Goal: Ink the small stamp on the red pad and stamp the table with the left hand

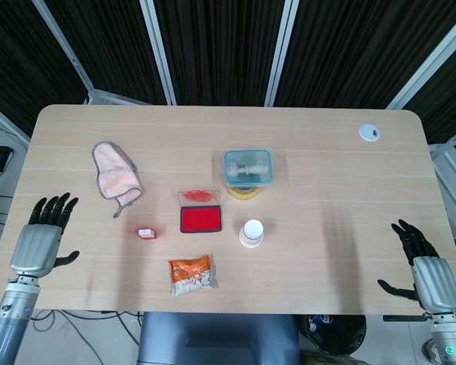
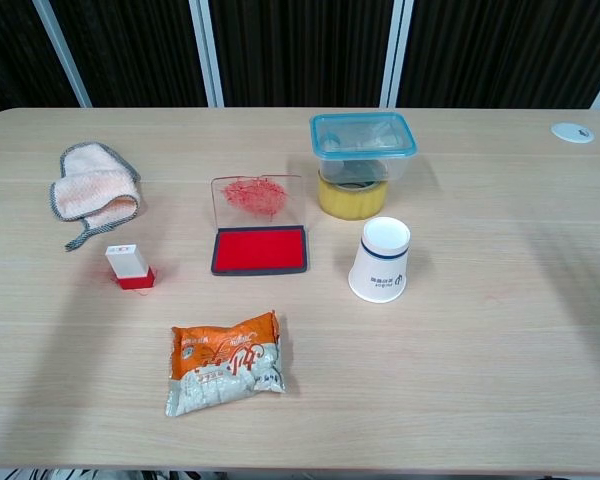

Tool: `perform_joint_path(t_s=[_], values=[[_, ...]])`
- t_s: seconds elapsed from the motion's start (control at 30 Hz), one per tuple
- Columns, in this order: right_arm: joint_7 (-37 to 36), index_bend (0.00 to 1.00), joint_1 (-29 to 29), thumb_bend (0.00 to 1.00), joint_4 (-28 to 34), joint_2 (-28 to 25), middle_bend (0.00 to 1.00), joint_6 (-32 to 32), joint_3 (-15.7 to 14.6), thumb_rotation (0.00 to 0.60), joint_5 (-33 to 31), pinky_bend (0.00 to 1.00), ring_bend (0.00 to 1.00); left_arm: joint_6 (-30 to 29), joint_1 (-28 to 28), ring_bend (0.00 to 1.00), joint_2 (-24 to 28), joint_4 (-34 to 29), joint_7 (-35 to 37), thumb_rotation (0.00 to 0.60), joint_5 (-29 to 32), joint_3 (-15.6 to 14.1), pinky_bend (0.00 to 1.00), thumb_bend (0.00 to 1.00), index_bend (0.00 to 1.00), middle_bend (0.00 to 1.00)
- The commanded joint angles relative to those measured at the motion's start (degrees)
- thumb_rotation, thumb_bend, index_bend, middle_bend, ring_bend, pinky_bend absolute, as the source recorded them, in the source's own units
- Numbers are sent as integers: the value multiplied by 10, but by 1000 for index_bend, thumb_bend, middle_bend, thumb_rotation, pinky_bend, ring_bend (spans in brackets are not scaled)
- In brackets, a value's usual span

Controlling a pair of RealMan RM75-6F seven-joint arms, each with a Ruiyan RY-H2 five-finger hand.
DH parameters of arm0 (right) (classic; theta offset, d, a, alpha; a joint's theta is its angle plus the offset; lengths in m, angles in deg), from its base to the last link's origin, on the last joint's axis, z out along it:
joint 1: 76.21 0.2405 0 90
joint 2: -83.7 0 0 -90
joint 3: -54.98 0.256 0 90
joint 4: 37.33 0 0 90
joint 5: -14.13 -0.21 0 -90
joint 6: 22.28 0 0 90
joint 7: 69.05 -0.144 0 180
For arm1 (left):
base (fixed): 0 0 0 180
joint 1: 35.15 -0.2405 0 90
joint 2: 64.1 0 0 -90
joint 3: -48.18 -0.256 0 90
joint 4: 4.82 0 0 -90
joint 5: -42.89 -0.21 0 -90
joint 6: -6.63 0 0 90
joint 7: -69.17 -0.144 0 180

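Observation:
The small stamp (image 1: pixel 146 233) (image 2: pixel 129 266), white with a red base, stands on the table left of the open red ink pad (image 1: pixel 201 220) (image 2: pixel 260 249), whose clear lid stands tilted up behind it. My left hand (image 1: pixel 42 238) is over the table's front-left edge, open with fingers spread, well to the left of the stamp. At the front-right corner my right hand (image 1: pixel 425 266) hangs open over the table. Neither hand shows in the chest view.
A pink cloth (image 1: pixel 115 179) lies at the back left. A clear lidded box on a yellow tape roll (image 1: pixel 247 172) stands behind the pad, an upturned paper cup (image 1: pixel 251 233) to its right, an orange snack bag (image 1: pixel 191 274) in front. A white disc (image 1: pixel 369 132) sits far right.

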Motion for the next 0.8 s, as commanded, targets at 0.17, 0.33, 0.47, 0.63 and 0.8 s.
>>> perform_joint_path(t_s=[0.17,0.33,0.47,0.63,0.8], values=[[-6,0,1,126,2,-2,0,5,1,600,-5,185,0,76,72,4,-61,18,-113,600,118,36,63,44,96,77],[-11,0,2,127,3,-4,0,7,1,600,-6,185,0,92,105,16,-101,47,-167,600,165,44,91,57,148,130],[-14,0,3,127,4,-5,0,10,2,600,-8,185,0,102,126,18,-128,65,-195,600,199,46,91,72,175,165],[-18,0,3,128,5,-6,0,12,2,600,-10,185,0,108,147,53,-157,86,-218,600,223,46,107,108,239,231],[-21,0,4,130,6,-7,0,14,2,600,-11,185,0,110,164,76,-180,104,-230,600,239,44,115,113,298,293]])
